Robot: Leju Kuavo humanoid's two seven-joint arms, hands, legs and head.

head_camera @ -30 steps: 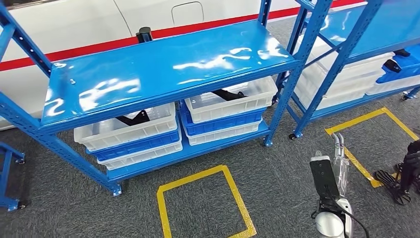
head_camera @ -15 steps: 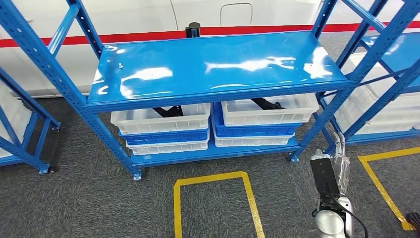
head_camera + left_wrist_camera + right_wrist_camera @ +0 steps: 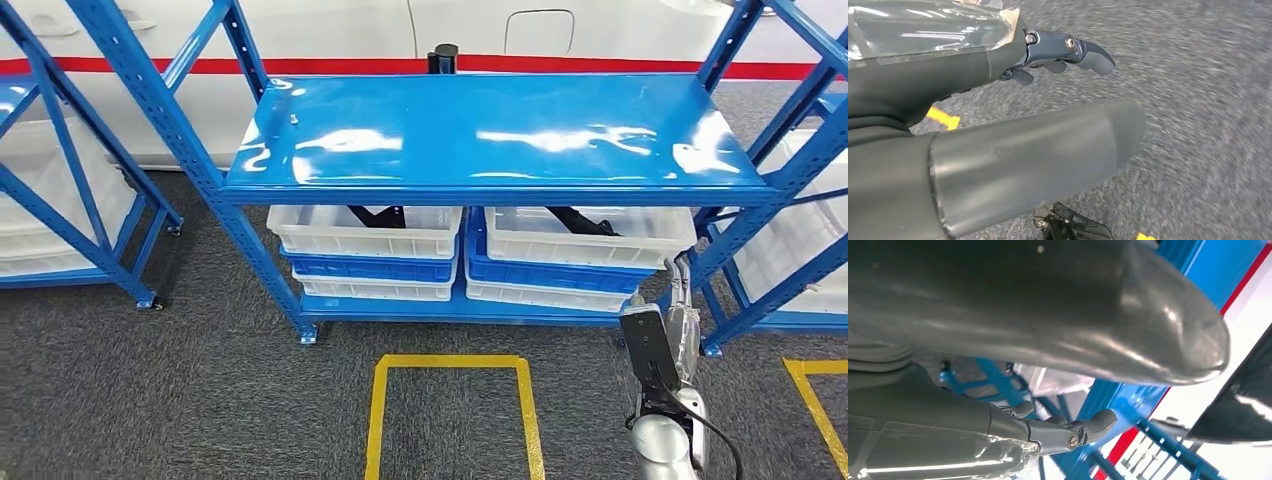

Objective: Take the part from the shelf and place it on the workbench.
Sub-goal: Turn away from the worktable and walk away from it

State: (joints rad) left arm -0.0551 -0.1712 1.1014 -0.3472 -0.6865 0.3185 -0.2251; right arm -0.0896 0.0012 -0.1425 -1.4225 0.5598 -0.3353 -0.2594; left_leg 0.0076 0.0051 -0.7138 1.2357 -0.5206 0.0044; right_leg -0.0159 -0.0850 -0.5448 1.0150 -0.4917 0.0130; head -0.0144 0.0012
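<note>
A blue shelf rack (image 3: 490, 130) stands ahead with a bare, glossy upper board. On the lower board sit stacked white and blue bins. The left top bin (image 3: 365, 232) holds a black part (image 3: 378, 215), and the right top bin (image 3: 590, 240) holds another black part (image 3: 585, 221). My right hand (image 3: 680, 315) hangs at the lower right, in front of the rack's right post, fingers straight and holding nothing. In the right wrist view, my right hand (image 3: 1013, 405) has the blue rack beyond it. My left hand (image 3: 998, 85) hangs over grey carpet with its fingers apart and nothing in it.
A yellow tape square (image 3: 452, 362) marks the carpet in front of the rack. More blue racks with white bins stand to the left (image 3: 60, 200) and right (image 3: 790, 260). A small black object (image 3: 443, 58) stands behind the upper board. The side of a white vehicle with a red stripe runs behind.
The whole picture has shifted: the camera has turned, so the rack now lies centred and square ahead, with a rack at the left in view. My right hand keeps its pose.
</note>
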